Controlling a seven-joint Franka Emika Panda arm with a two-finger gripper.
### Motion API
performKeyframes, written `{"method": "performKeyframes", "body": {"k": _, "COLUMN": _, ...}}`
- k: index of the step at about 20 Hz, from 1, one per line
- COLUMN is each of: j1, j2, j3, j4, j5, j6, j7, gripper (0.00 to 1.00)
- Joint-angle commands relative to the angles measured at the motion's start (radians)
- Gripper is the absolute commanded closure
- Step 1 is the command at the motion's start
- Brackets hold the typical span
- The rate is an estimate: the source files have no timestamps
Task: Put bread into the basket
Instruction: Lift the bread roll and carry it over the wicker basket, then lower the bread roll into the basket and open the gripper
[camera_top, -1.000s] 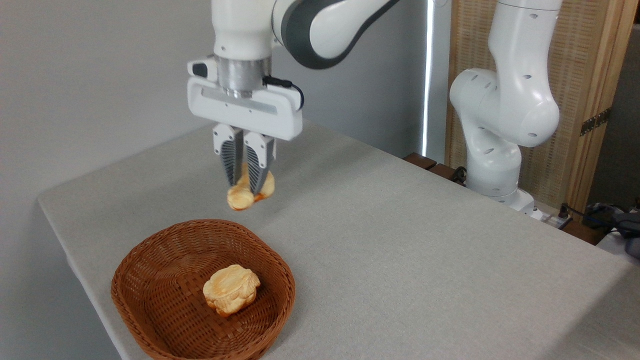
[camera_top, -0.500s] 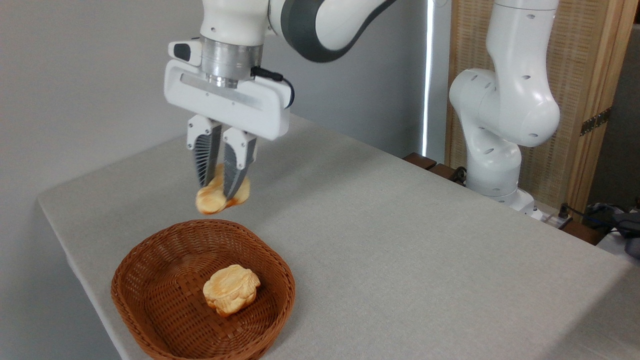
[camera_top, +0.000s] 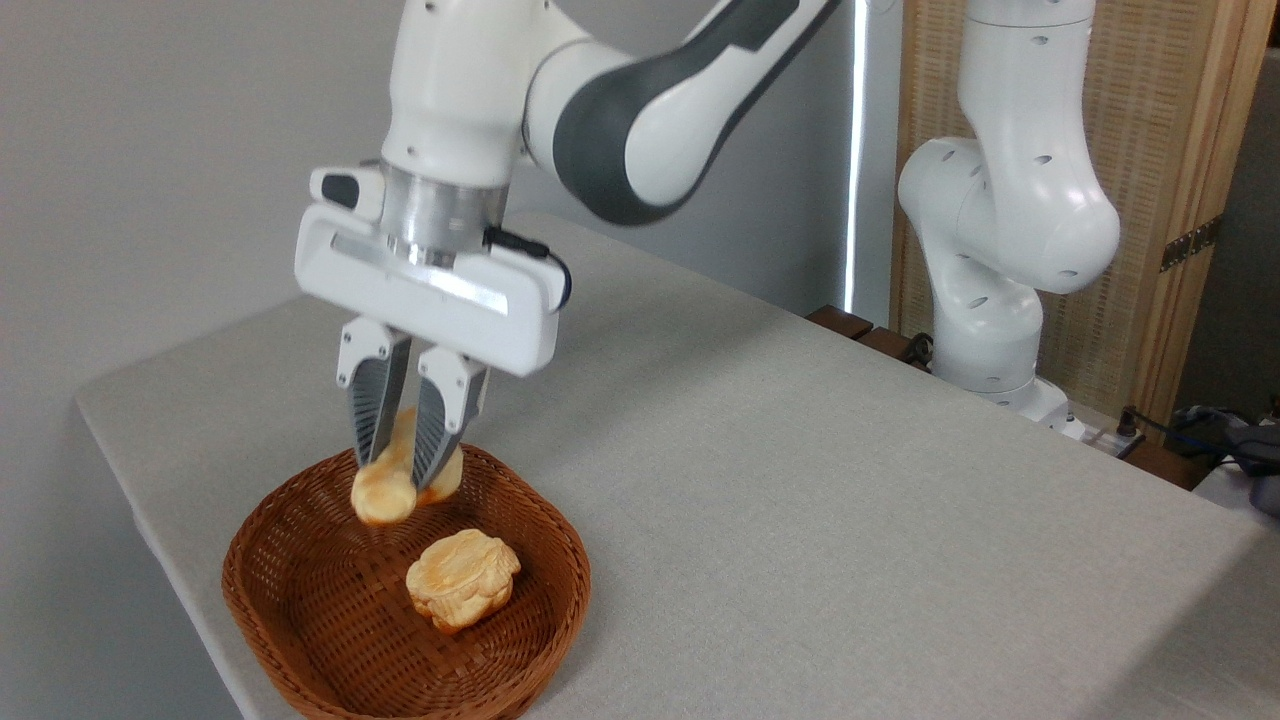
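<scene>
Camera view from the fixed side shows the claw (camera_top: 398, 473) clamped on the bread (camera_top: 385, 490), its two ribbed grey fingers (camera_top: 368, 412) pinching the loaf across its middle. The bread hangs in the air at lower left of the frame, over the far part of the basket (camera_top: 300, 640) and not touching the weave, as far as can be told. By my reading the carry is nearly finished: what is left is a short descent, the release and a clear withdrawal. A rounder bun (camera_top: 462, 580) already lies on the basket floor, just right of centre, so the free space is to its left (a drop there should avoid stacking one on the other).

The bread looks glossy and golden with browned patches, elongated and lumpy; its plaiting is mostly hidden by the fingers. The basket is brown wicker, shallow, with a rounded-rectangular rim and an open woven floor. It stands near the left edge of the desk (camera_top: 800, 480), covered in pale grey cloth of fine grain.
</scene>
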Motion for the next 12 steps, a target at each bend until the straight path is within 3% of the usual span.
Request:
{"method": "performKeyframes", "body": {"k": 1, "j1": -0.004, "j2": 0.055, "j3": 0.022, "j4": 0.048, "j5": -0.014, "j6": 0.029, "j7": 0.021, "gripper": 0.03}}
{"method": "performKeyframes", "body": {"k": 12, "j1": -0.004, "j2": 0.074, "j3": 0.022, "j4": 0.060, "j5": -0.010, "j6": 0.027, "j7": 0.015, "gripper": 0.00}}
